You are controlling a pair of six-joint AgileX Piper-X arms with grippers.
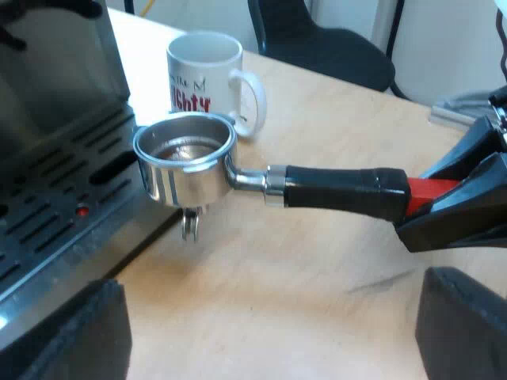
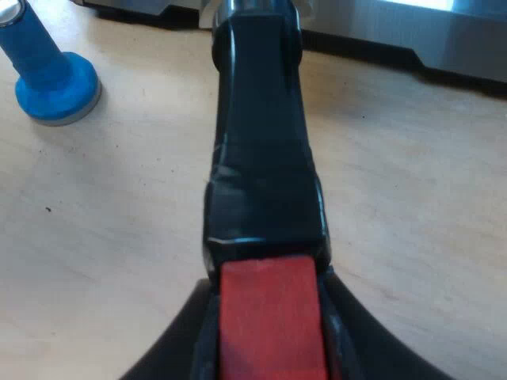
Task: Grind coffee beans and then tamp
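Note:
The metal holder hangs level just above the wooden table, its basket beside the espresso machine's drip grate. My right gripper is shut on the red end of the dark handle. In the right wrist view the handle runs away from my right gripper toward the machine's base. A blue tamper stands upright on the table beside the handle. My left gripper hovers open over bare table near the holder, its fingers wide apart and holding nothing.
A white mug with red lettering stands on the table just beyond the holder's basket. A dark chair stands past the table's edge. The wooden table lies bare under the handle.

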